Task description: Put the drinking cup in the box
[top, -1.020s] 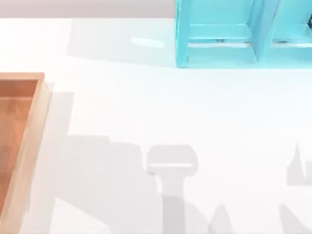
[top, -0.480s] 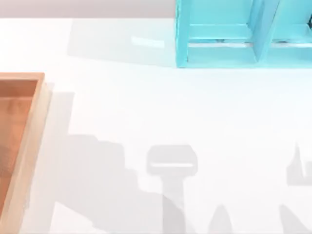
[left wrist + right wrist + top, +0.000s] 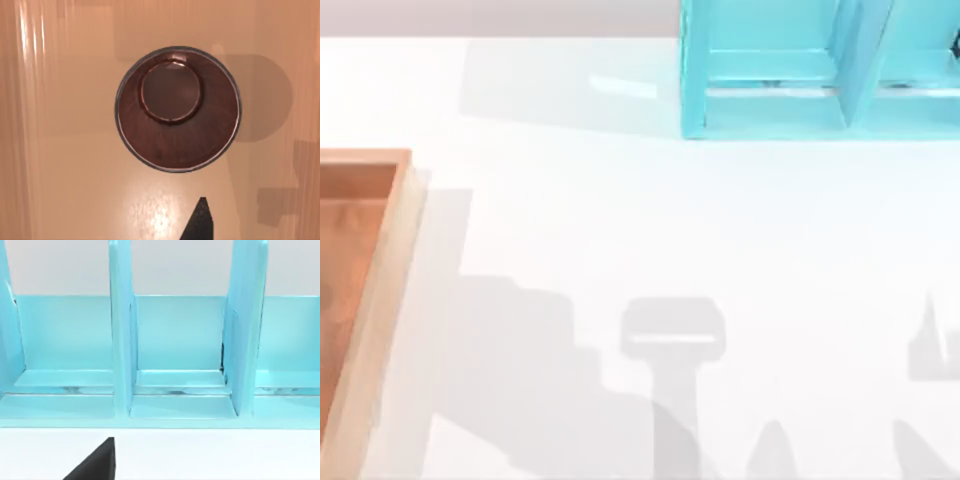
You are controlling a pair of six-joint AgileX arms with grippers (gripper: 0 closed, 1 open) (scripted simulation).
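Note:
The drinking cup (image 3: 177, 107) is a reddish-brown tumbler with a dark inside. In the left wrist view I look straight down into it as it stands upright on the orange-brown floor of the box (image 3: 70, 180). A dark tip of my left gripper (image 3: 200, 222) shows a little off the cup's rim, not touching it. In the top view the box (image 3: 388, 300) lies at the table's left edge, with its pale thick rim in sight. A dark tip of my right gripper (image 3: 95, 462) hangs over the white table, facing the cyan cabinet.
A cyan shelf-like cabinet (image 3: 770, 100) with upright dividers (image 3: 120, 340) stands at the table's back right. White table (image 3: 620, 220) stretches between it and the box, crossed by grey arm shadows near the front.
In the top view the broad grey shadow beside the box has drawn back toward the left. The box and the cabinet have not moved.

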